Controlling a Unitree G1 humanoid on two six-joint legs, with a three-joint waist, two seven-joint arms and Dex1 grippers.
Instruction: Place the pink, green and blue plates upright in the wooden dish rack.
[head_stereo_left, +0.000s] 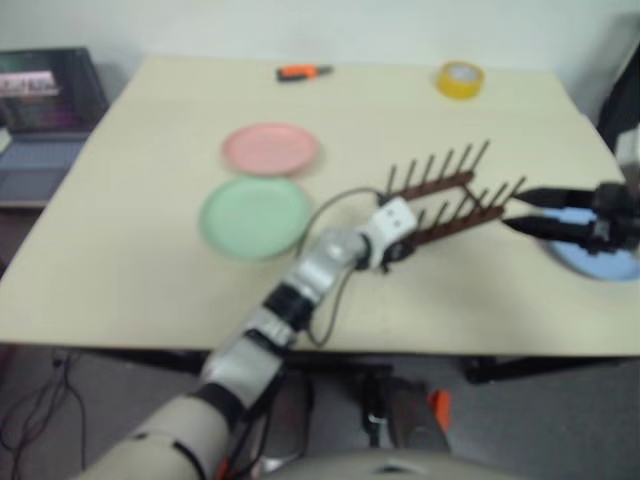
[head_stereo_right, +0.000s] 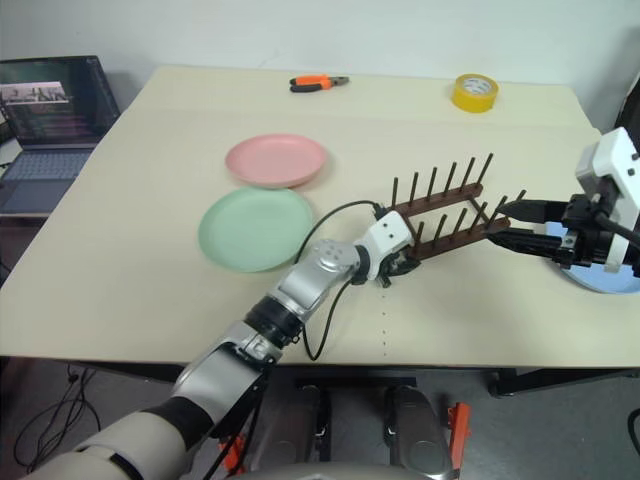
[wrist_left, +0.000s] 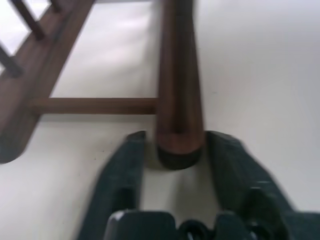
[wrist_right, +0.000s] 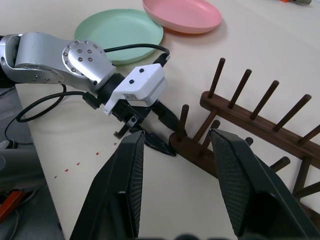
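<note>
The rounded end of one base rail of the dark brown wooden dish rack (wrist_left: 177, 115) is seen in the left wrist view between the left gripper's (wrist_left: 176, 165) black fingers, which flank it with slim gaps. From the head views, the matte pale pink plate (head_stereo_right: 276, 160) and mint green plate (head_stereo_right: 256, 227) are shown flat on the beige table (head_stereo_right: 130, 260), beside the rack. The light blue plate (head_stereo_right: 600, 277) is seen under the right gripper (head_stereo_right: 503, 222), whose fingers are parted and empty. No writing can be read.
</note>
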